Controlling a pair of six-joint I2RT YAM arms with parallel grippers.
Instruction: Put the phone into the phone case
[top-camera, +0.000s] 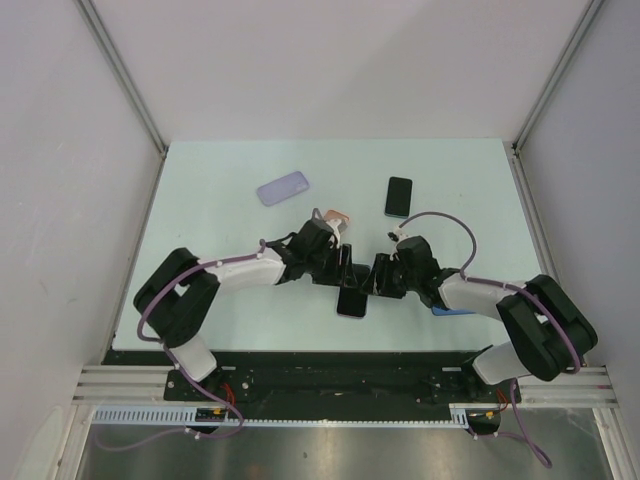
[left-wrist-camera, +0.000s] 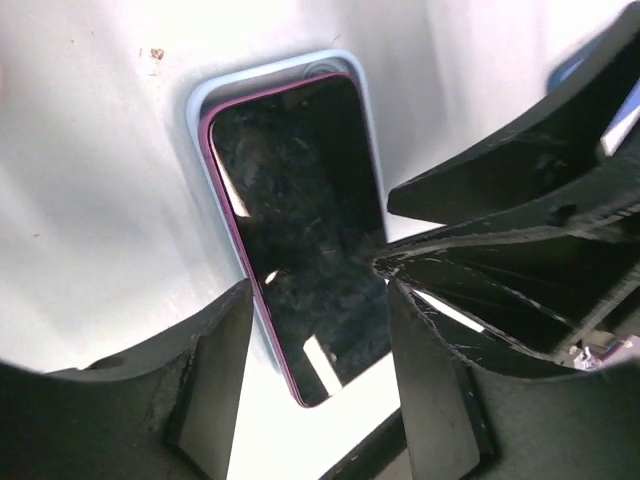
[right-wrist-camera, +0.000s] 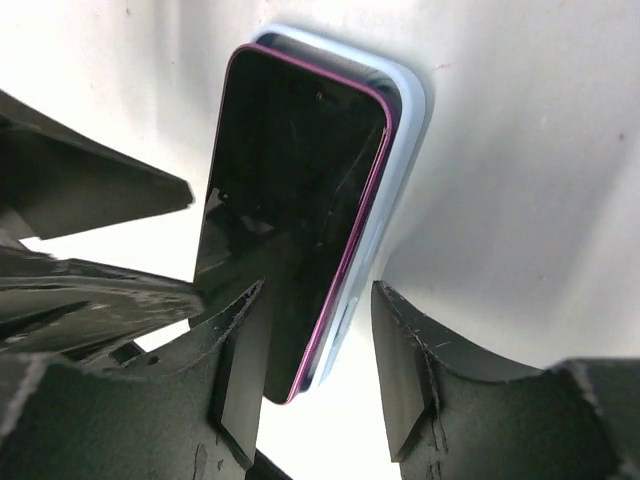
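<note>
Phone (left-wrist-camera: 300, 200), dark-screened with a magenta edge, lies face up inside a pale blue phone case (left-wrist-camera: 198, 105) on the pale table (top-camera: 220, 230), close to the near edge and between the two arms. At the far end the case rim shows round the phone; whether it is fully seated cannot be told.

Left gripper (left-wrist-camera: 320, 290) hangs over one end of the phone, its jaws apart and standing astride the phone's width. Right gripper (right-wrist-camera: 318, 290) hangs over the same phone from the opposite side, its jaws likewise apart, with the phone's edge and the case rim between them. The two claws nearly meet.

Farther back lies a pinkish object (top-camera: 337, 217), beside the left wrist. Beyond it lie a second black phone (top-camera: 399, 196) and, well to its left, a translucent lilac case (top-camera: 283, 188).
</note>
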